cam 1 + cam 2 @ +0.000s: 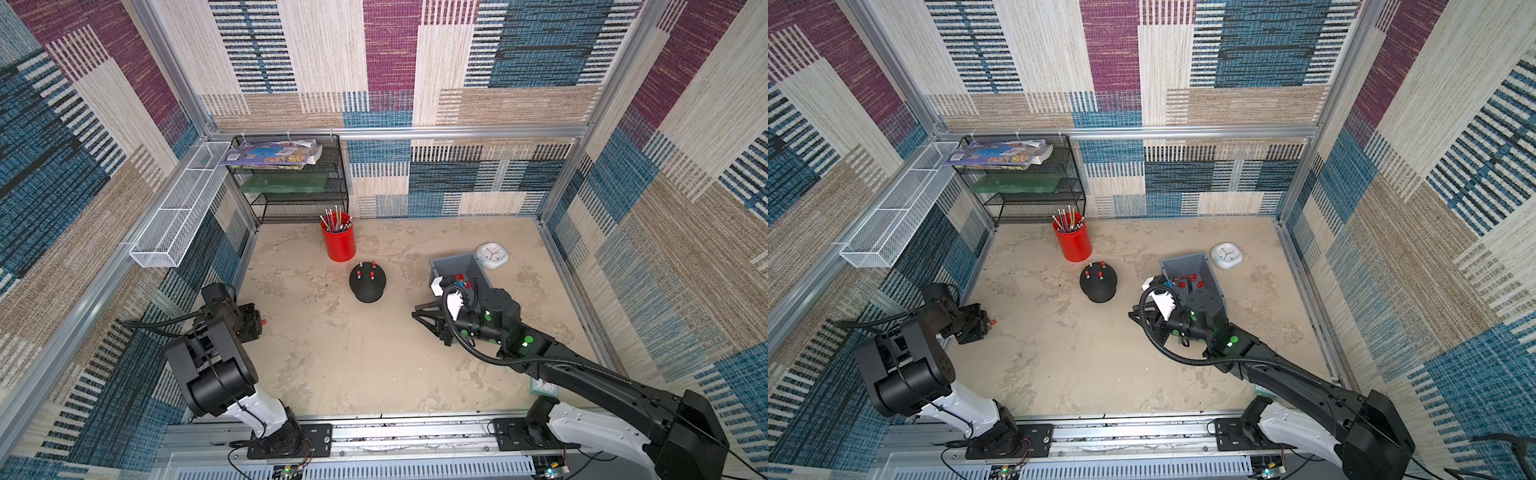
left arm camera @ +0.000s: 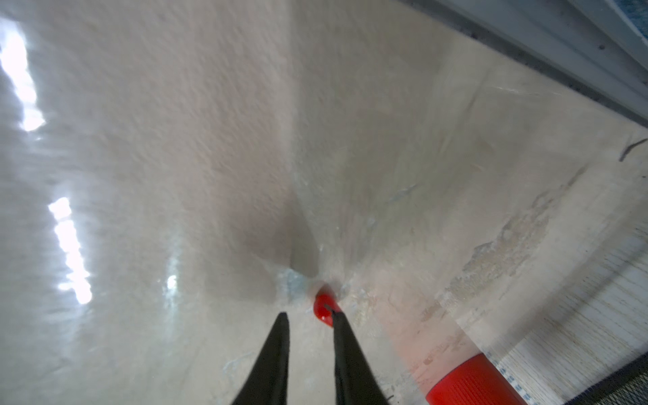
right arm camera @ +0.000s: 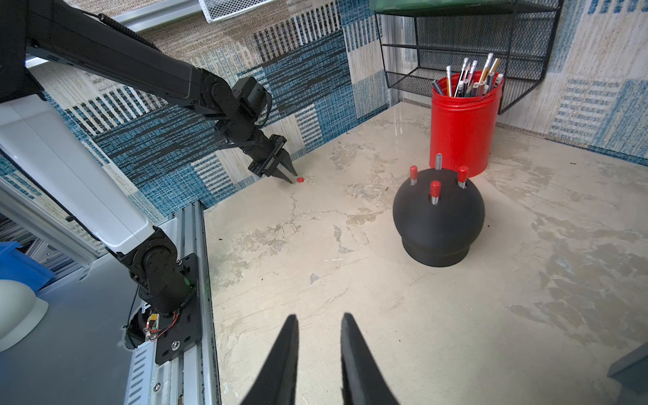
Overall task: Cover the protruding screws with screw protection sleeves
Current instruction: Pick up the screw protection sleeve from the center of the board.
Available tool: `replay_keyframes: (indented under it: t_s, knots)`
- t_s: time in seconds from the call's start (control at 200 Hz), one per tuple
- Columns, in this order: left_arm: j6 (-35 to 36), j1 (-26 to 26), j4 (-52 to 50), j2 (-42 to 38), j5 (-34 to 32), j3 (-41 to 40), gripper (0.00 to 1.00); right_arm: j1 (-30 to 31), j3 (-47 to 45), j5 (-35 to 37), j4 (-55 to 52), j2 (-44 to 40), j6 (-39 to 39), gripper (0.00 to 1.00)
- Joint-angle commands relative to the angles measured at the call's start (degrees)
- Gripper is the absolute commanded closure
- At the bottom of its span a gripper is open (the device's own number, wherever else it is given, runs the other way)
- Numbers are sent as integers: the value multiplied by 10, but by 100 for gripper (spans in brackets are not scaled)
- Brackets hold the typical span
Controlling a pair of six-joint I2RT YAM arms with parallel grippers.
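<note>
The black dome base [image 1: 367, 282] [image 1: 1098, 282] [image 3: 438, 217] stands mid-table. Three of its protruding screws wear red screw protection sleeves; the rear screw [image 3: 438, 161] [image 1: 360, 264] is bare. One loose sleeve [image 2: 324, 306] [image 3: 300, 180] [image 1: 263, 321] lies on the table by the left wall. My left gripper [image 2: 310, 314] [image 3: 292, 177] [image 1: 258, 322] is low over the table and open. The sleeve lies just ahead of the gap between the fingertips. More sleeves [image 1: 459, 276] [image 1: 1187, 279] lie in a grey bin. My right gripper [image 3: 319, 315] [image 1: 415, 312] is open and empty, in front of the bin.
The grey bin [image 1: 446, 262] [image 1: 1183, 261] sits right of the dome, with a white clock [image 1: 491, 254] behind it. A red cup of pencils [image 1: 338, 243] [image 3: 463, 119] stands just behind the dome. A black wire shelf [image 1: 291, 178] fills the back left corner.
</note>
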Motion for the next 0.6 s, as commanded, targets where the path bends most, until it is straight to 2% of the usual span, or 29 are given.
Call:
replay_keyframes:
  t_s: [0.0,0.386,0.596]
  knots:
    - [-17,1,-5,12,0,0,77,-2,1,8,3,0,-10,76]
    - [-31,2,-2,44,-1,12,77,-6,-3,14,2,3,-12,76]
    - [-23,2,-9,52,-4,16,87,-8,0,18,-1,7,-18,76]
